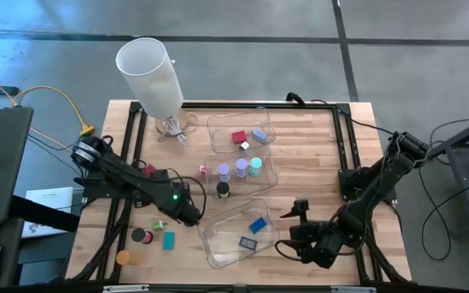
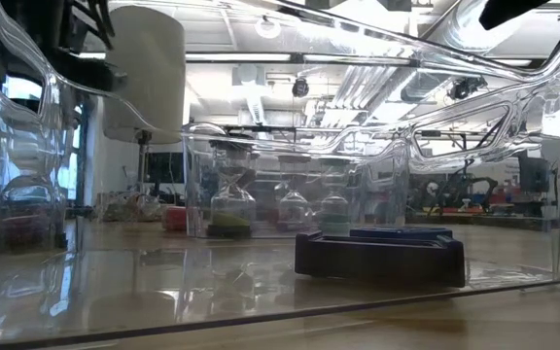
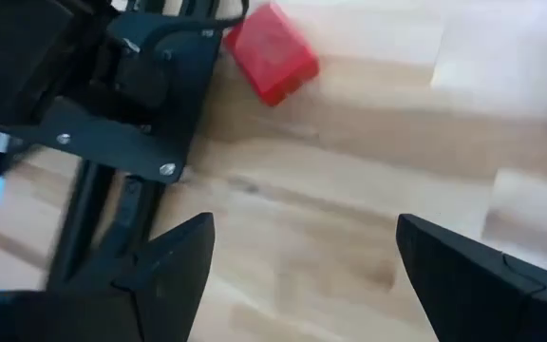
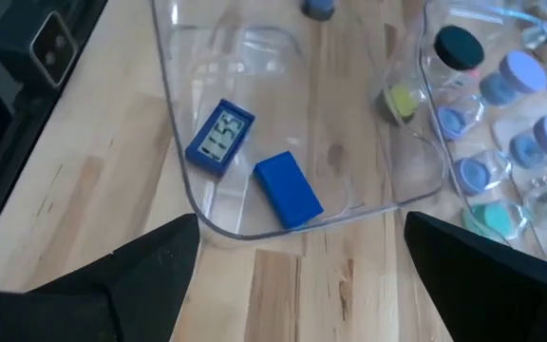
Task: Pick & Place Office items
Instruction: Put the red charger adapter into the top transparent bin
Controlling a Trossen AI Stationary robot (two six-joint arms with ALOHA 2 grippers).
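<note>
- High view: we see three clear trays in a row down the table's middle. The far tray (image 1: 238, 130) holds a red block (image 1: 239, 137) and a pale blue piece; the middle tray (image 1: 243, 167) holds lilac cylinders (image 1: 225, 171) and a teal cylinder (image 1: 255, 166); the near tray (image 1: 238, 232) holds a blue block (image 1: 257, 225) and a dark flat rectangle (image 1: 247, 242). The left gripper (image 1: 192, 213) hangs just beside the near tray's left wall. Farther out on that side, loose on the wood, lie a black cylinder (image 1: 139, 235), a teal rectangle (image 1: 168, 240) and an orange cylinder (image 1: 123, 257). The right gripper (image 1: 293, 244) waits just off the near tray's right wall. We judge the sorting well advanced, with at least these three pieces, and a red piece by the left arm, left to place.
- Low view: we look through the near tray's wall at the dark rectangle lying flat, the blue block behind it; no gripper is clearly shown.
- Left wrist view: the left fingers (image 3: 174, 261) stand spread with bare wood between them; a red block (image 3: 272, 52) lies well ahead.
- Right wrist view: the right fingers (image 4: 150, 261) stand apart and hold nothing; the blue block (image 4: 288, 190) and the dark rectangle (image 4: 220, 136) lie ahead inside the near tray.
</note>
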